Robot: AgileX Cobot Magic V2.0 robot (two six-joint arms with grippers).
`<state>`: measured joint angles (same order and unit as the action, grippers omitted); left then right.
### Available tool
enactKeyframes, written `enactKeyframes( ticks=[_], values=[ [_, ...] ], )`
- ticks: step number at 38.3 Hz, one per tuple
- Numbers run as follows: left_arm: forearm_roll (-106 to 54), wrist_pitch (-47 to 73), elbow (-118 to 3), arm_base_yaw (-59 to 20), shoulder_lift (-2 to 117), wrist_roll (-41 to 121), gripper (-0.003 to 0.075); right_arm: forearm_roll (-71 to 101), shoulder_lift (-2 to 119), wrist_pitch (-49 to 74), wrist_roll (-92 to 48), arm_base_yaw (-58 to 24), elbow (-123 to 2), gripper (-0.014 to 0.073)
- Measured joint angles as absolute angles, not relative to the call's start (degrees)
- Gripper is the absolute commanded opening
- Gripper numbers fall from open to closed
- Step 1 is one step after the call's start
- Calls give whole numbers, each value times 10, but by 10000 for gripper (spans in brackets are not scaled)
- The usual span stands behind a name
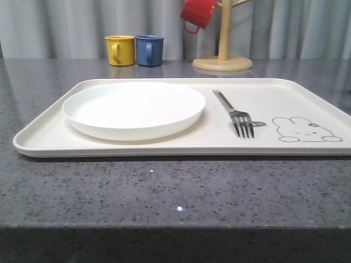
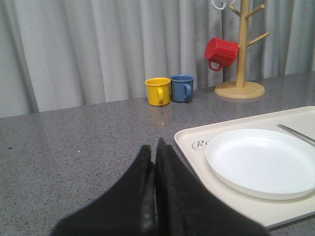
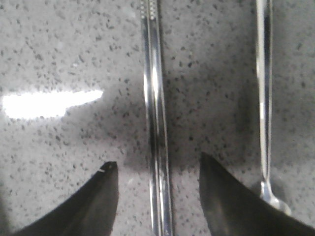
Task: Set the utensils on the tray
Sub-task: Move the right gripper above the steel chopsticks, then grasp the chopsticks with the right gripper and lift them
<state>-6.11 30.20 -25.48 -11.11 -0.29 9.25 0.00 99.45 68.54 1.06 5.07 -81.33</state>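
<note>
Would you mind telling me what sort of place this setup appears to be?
Probably a staged kitchen or dining counter: a grey speckled countertop, a wooden mug tree with a red mug, and a cream tray holding a white plate and fork.

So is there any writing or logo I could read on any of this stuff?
"R...": grey script on the corner of the cream tray in the left wrist view; the white plate covers the rest, so the full word cannot be read.
No words by the rabbit drawing on the tray, which is a picture only.
No readable marks on the mugs, fork or chopsticks.
</note>
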Motion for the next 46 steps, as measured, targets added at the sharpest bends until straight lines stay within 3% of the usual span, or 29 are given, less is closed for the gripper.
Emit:
enactKeyframes(
  ticks=[7, 16, 19, 36, 46],
  values=[
    [-61, 302, -255, -111, -3, 92, -18, 0, 1014, 682, 11, 51, -813, 352],
    [-61, 302, -255, -111, -3, 92, -18, -4, 1016, 682, 11, 51, -813, -10],
    [-61, 302, -255, -111, -3, 92, -18, -4, 1016, 682, 11, 51, -813, -76],
    [-61, 302, -255, -111, -3, 92, -18, 0, 997, 700, 11, 47, -873, -67],
    [-61, 302, -255, -111, -3, 92, -18, 0, 941, 705, 56, -17, -884, -67]
  ],
)
